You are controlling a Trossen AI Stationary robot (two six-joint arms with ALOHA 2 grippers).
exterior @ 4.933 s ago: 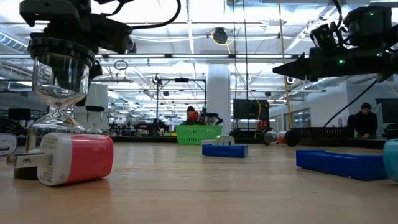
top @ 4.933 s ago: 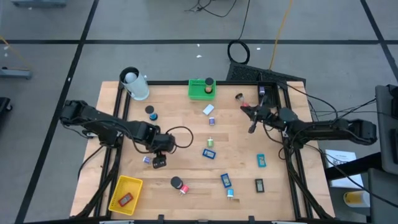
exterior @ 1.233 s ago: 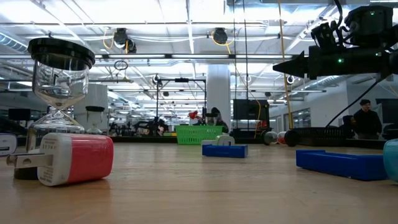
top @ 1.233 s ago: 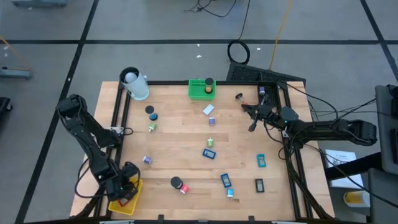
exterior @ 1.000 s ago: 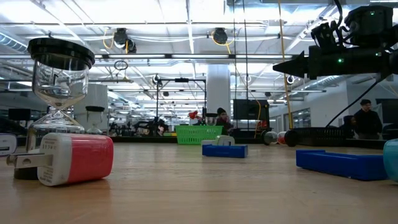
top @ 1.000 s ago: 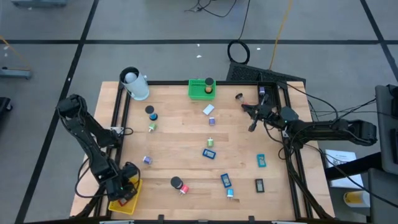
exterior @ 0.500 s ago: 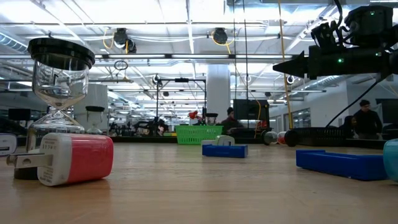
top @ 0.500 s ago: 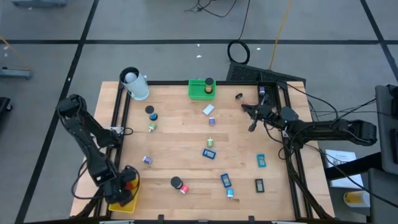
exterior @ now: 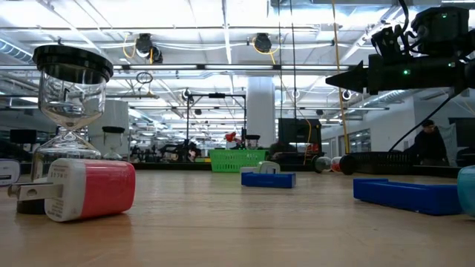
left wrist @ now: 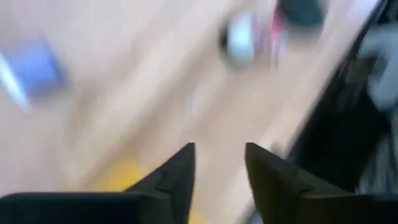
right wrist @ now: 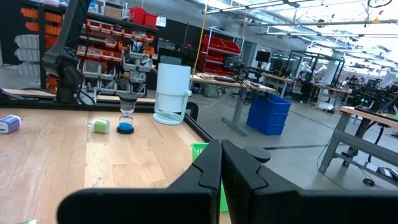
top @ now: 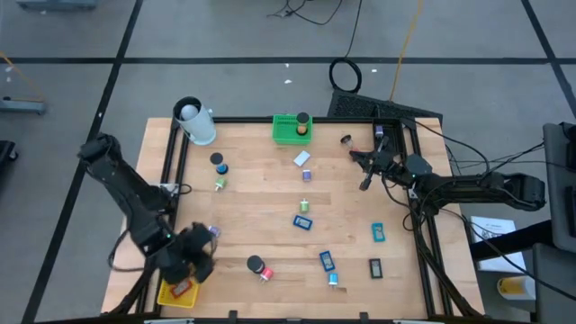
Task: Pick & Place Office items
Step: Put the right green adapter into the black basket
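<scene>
At the table's near left corner, the left gripper point(top: 191, 261) is swinging away from the yellow basket point(top: 183, 290), where a second ago it was hanging directly over it; a red item point(top: 183, 288) is now lying inside, so one placement is judged complete. Its fingers point(left wrist: 175, 176) are standing slightly apart, gripping nothing. Remaining office items, among them a red and white block point(exterior: 87, 189) and blue blocks point(top: 327, 261), are lying scattered mid-table. Farther right, the right gripper point(top: 364, 183) is waiting above the table with jaws together, empty.
</scene>
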